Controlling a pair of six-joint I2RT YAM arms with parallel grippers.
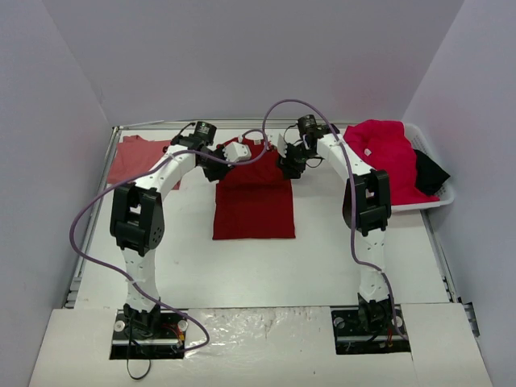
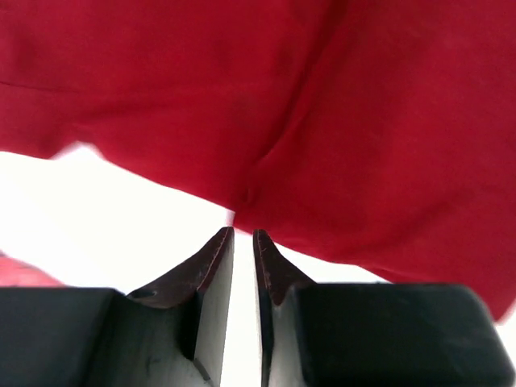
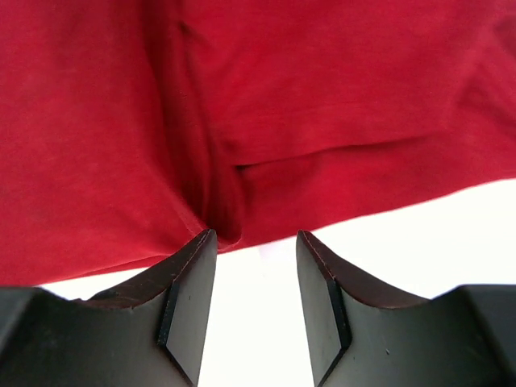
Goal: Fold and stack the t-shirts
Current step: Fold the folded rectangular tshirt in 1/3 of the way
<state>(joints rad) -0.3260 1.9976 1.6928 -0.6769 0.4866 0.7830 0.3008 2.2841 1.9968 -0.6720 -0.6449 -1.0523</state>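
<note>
White desk [image 1: 322, 258] bears the folded dark crimson cloth t-shirt [image 1: 253, 205], left hand [image 2: 243, 234] slightly parted, right hand [image 3: 255, 235] spread, neither gripping; next, probably folding it further.

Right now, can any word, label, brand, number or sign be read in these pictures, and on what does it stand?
No text can be read.
The small white tag on the raspberry t-shirt in the white basket is too small to read.
The dark red t-shirt shows no print.
</note>
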